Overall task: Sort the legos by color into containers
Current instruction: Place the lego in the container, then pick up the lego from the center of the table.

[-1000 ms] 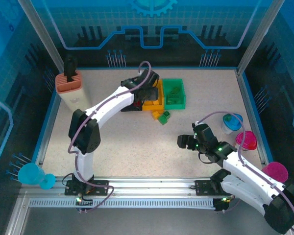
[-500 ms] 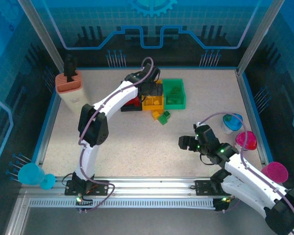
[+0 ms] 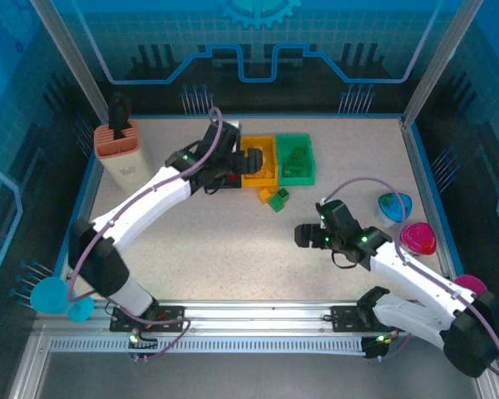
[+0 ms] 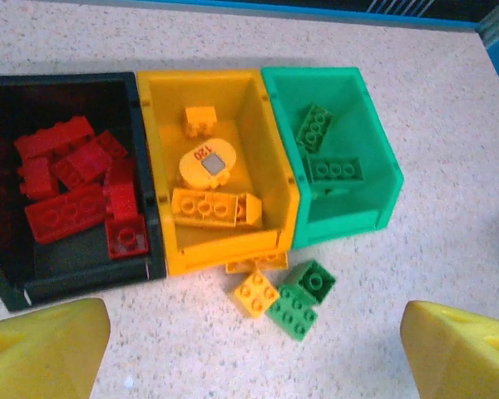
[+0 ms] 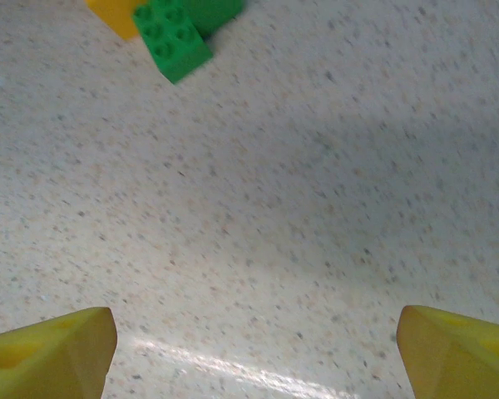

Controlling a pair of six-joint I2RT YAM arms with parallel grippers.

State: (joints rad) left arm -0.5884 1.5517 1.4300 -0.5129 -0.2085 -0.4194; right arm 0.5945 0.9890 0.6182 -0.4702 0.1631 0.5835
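Before the yellow bin [image 4: 224, 253] lie two yellow bricks [image 4: 256, 293] and two green bricks [image 4: 293, 312], loose and touching; red bricks [image 4: 66, 212] sit in the black bin [image 4: 75, 278]; the green bin [image 4: 349, 224] holds green. Left gripper [image 4: 249, 349], spread wide, hangs just short of the loose four; right gripper [image 5: 254, 349], likewise spread, has a green brick [image 5: 173, 37] ahead-left.

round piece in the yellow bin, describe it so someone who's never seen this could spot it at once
A black bin, a yellow bin and a green bin stand in a row. In the middle one, the round piece lies between a small brick and a long brick. It alone is a disc, with a grey square and a red 120 on top.
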